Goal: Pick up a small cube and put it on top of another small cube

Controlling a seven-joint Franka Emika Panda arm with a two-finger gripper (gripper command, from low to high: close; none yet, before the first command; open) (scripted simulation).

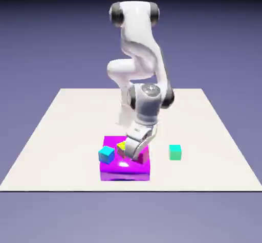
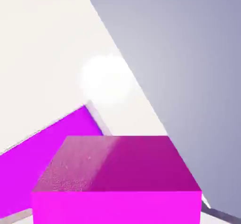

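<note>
The small cube (image 2: 117, 180), plain magenta-pink, fills the bottom of the hand view, close and large, and hides both fingertips. In the exterior view my gripper (image 1: 134, 154) is lowered onto the large glossy magenta block (image 1: 125, 171) and is shut on the small cube, which the hand mostly covers there. The other small cube (image 1: 121, 147), with its yellow top, sits on the same block just to the exterior view's left of the gripper, partly hidden by the fingers.
A blue-cyan cube (image 1: 106, 154) rests at the big block's left edge. A teal-green cube (image 1: 175, 152) stands on the white table (image 1: 61, 129) to the exterior view's right. The hand view also shows the big block (image 2: 47, 147) and the table's edge.
</note>
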